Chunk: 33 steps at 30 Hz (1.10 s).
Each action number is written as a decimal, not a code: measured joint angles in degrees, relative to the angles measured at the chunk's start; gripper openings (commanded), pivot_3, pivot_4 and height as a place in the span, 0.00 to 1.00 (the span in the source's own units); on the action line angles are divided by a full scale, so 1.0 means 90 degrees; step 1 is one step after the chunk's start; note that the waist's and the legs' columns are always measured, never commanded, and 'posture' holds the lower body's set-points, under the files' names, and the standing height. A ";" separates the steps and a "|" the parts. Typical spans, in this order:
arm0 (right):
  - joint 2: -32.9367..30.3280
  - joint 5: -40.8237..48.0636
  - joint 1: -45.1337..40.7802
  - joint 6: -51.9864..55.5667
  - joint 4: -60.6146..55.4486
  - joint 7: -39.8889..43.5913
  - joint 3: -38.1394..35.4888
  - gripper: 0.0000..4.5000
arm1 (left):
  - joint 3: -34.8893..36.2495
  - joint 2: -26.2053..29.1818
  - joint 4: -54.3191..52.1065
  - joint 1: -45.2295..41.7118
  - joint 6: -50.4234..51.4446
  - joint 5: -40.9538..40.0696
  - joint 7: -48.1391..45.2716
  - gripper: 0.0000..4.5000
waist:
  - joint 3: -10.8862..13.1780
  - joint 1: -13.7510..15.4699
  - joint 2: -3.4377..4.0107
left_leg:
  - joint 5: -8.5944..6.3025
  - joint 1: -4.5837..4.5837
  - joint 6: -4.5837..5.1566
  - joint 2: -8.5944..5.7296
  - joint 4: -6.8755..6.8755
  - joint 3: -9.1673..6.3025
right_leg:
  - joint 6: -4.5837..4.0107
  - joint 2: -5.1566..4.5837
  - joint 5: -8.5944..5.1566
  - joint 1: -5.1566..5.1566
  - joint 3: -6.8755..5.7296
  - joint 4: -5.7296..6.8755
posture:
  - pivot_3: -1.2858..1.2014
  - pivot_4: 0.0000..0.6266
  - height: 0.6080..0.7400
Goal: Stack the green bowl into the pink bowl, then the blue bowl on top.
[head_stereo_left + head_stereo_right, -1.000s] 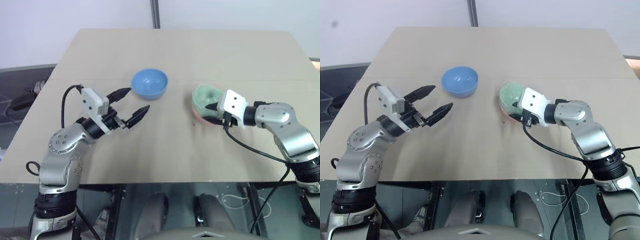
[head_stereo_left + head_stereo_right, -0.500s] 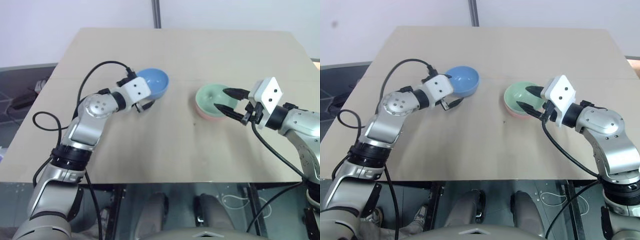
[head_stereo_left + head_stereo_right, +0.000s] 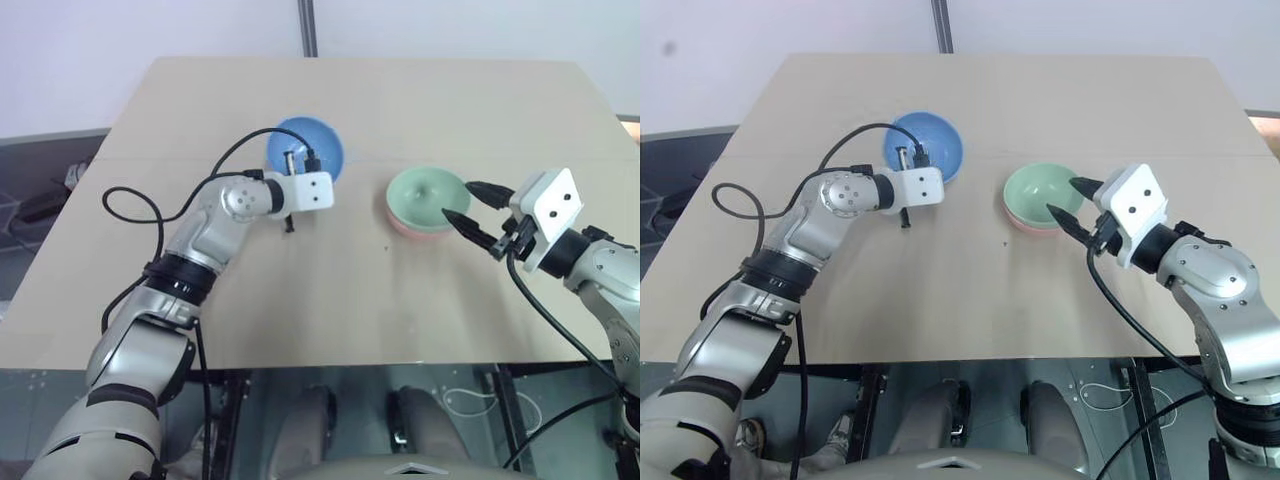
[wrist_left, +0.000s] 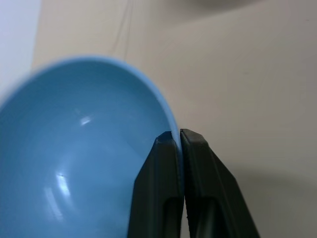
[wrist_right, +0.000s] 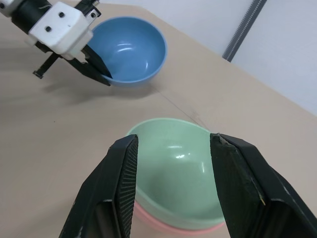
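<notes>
The blue bowl sits left of centre on the table, tipped so that its inside faces me. My left gripper is shut on its near rim, one finger inside and one outside. From the right wrist view the same pinch on the blue bowl is visible. The green bowl rests upright inside the pink bowl, of which just a thin rim peeks out below. My right gripper hovers open just right of that stack, apart from it, with nothing between its fingers.
The tan table has bare surface in front of and between the bowls. Its front edge runs close below both arms. A grey pole stands behind the far edge. The left arm's black cable loops over the table's left part.
My left gripper swung in to the blue bowl and shut on its rim, tipping the bowl up. My right gripper drew back from the green bowl, leaving it nested in the pink bowl.
</notes>
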 measured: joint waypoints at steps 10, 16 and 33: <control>-0.0041 0.0097 0.1452 0.0497 -0.0920 -0.0393 -0.1495 0.57 | 0.0331 -0.1386 -0.0593 -0.0981 -0.0533 -0.1884 -0.1541 0.01 | -0.0001 0.0156 0.0002 | -0.0005 -0.0001 0.0009 -0.0007 0.0049 -0.0001 | 0.0003 0.0001 -0.0003 0.0006 0.0001 0.0042 | 0.52 0.24 1.00; -0.0011 0.0097 0.1856 0.0669 -0.1425 -0.0654 -0.1735 0.57 | 0.0177 -0.2050 0.0488 -0.1276 -0.1417 -0.1911 -0.1944 0.43 | -0.0002 -0.0020 0.0005 | -0.0007 0.0024 0.0012 0.0001 0.0048 0.0012 | 0.0002 0.0031 -0.0003 0.0007 0.0036 0.0069 | 0.52 0.24 1.00; 0.0111 0.0216 0.1644 -0.0306 -0.0338 -0.0142 -0.1072 0.75 | 0.2178 -0.0893 -0.2296 0.2087 0.0165 -0.3182 -0.0972 0.76 | -0.0017 -0.0128 0.0018 | -0.0006 0.0039 0.0011 0.0023 0.0035 0.0027 | 0.0000 0.0023 -0.0003 0.0005 0.0062 0.0070 | 0.52 0.24 1.00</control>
